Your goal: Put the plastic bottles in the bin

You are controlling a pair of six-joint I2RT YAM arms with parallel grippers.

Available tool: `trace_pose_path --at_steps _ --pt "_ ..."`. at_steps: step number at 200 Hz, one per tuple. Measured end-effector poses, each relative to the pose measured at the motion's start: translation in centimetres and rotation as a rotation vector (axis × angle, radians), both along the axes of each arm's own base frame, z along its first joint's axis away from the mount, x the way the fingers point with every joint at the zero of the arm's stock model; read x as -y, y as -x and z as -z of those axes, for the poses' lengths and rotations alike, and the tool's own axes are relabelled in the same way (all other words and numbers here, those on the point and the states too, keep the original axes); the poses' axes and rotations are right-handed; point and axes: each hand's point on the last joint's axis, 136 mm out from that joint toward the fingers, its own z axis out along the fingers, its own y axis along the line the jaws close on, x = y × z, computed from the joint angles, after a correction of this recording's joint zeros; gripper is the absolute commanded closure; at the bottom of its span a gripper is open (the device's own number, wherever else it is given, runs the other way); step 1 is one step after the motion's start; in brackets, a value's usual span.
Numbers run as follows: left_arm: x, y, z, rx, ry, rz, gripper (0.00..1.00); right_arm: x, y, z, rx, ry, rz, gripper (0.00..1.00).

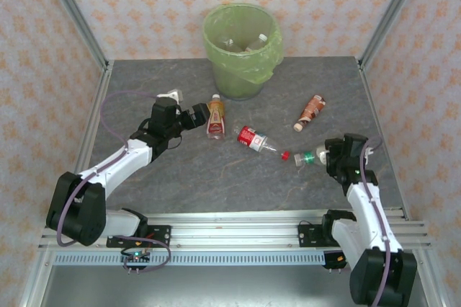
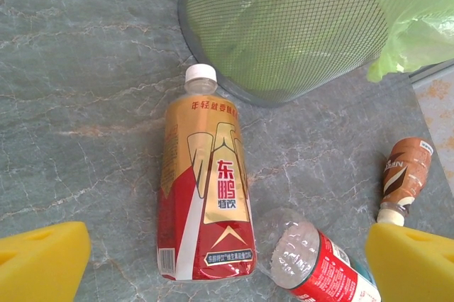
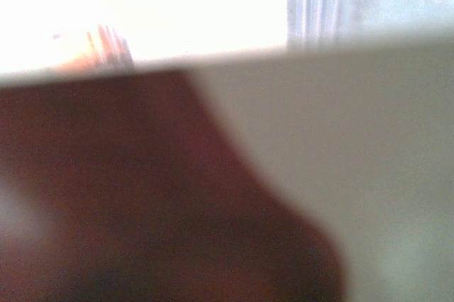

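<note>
Top view, bin: the bin point(image 1: 248, 69) stands at the table's point(image 1: 144, 170) far edge. A few bottles point(image 1: 252, 44) lie inside it and four are left on the table.
Top view, left gripper: my left gripper point(image 1: 202, 115) is spread wide and empty, raised beside the gold-and-red bottle point(image 1: 215, 118). I judge it is lined up to straddle that bottle.
Top view, right gripper: my right gripper point(image 1: 323, 154) has its jaws around the base end of the green-label bottle point(image 1: 306, 156). I cannot tell whether they grip.
Top view, others: the red-label bottle point(image 1: 253, 138) lies mid-table, and the brown bottle point(image 1: 311, 112) lies apart.
Left wrist: a yellow pad point(image 2: 42, 259) sits in each lower corner. The gold-and-red bottle lies between them, cap toward the bin's mesh wall. The red-label bottle crowds its base, so a grab could nudge it.
Right wrist: a dark red and pale blur sits against the lens, so it tells me nothing about the grip.
</note>
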Motion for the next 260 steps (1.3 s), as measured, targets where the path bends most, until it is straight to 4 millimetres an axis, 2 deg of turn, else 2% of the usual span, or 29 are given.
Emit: trace_pose_path --at_steps 16,36,87,113,141,172,185,236,260 --pt "0.0 0.0 0.2 -0.007 0.005 -0.004 0.0 -0.1 -0.6 -1.5 0.07 0.038 -0.039 0.6" --pt "0.0 -0.1 0.4 -0.015 0.009 -0.008 0.0 -1.2 -1.7 -3.2 0.159 0.064 -0.141 0.63" --pt "0.4 -0.8 1.9 -0.061 0.028 -0.025 0.0 -4.3 -3.1 -4.8 0.24 0.114 -0.375 0.65" --pt "1.2 -0.7 1.8 -0.064 0.034 -0.012 0.0 -6.3 -3.9 -5.9 0.28 0.158 -0.478 0.65" --pt "2.0 -0.8 1.0 -0.047 0.04 0.004 0.0 -7.1 -5.6 -6.7 0.321 0.154 -0.5 0.68" --pt "2.0 -1.0 0.7 -0.045 0.029 -0.007 0.0 -7.4 -7.6 -7.5 0.349 0.12 -0.48 0.68" --pt "1.9 -1.0 0.7 -0.046 0.027 -0.01 0.0 -7.7 -8.7 -8.8 0.387 0.113 -0.476 0.68" --pt "0.8 -1.3 1.0 -0.056 0.042 -0.101 0.0 -9.4 -13.7 -17.1 0.601 0.081 -0.47 0.68" --pt "0.3 -1.3 1.4 -0.064 0.037 -0.138 0.0 -10.0 -16.1 -20.0 0.66 0.075 -0.475 0.68"
